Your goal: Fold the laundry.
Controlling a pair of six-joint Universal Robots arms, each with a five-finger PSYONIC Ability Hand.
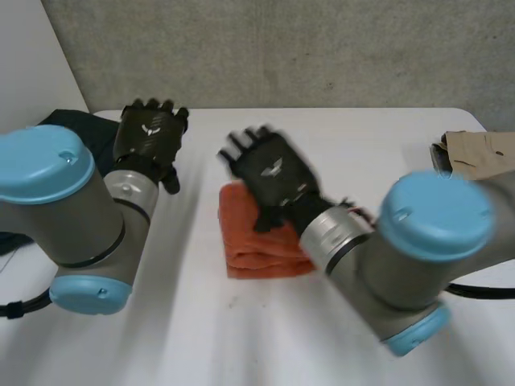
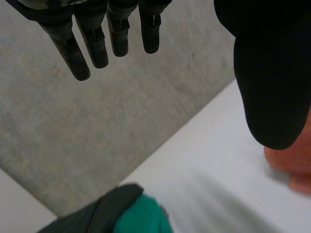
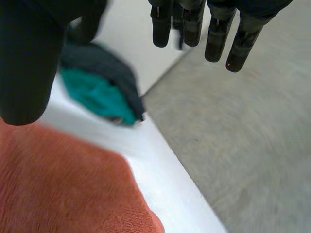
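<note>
A folded orange cloth point(image 1: 259, 241) lies in the middle of the white table point(image 1: 362, 153). My right hand point(image 1: 272, 170) hovers above its far part, fingers point(image 3: 216, 34) straight and spread, thumb apart, holding nothing. In the right wrist view the orange cloth point(image 3: 63, 189) lies under the palm. My left hand point(image 1: 150, 133) is raised to the left of the cloth, apart from it, with fingers point(image 2: 82, 53) straight and nothing in them. The orange cloth point(image 2: 296, 165) shows beside its thumb in the left wrist view.
A heap of dark and teal laundry point(image 1: 76, 129) lies at the table's far left corner, also seen as the heap point(image 2: 126, 213) and the heap point(image 3: 99, 92). A brown cardboard box point(image 1: 476, 153) stands at the right edge. A grey wall rises behind the table.
</note>
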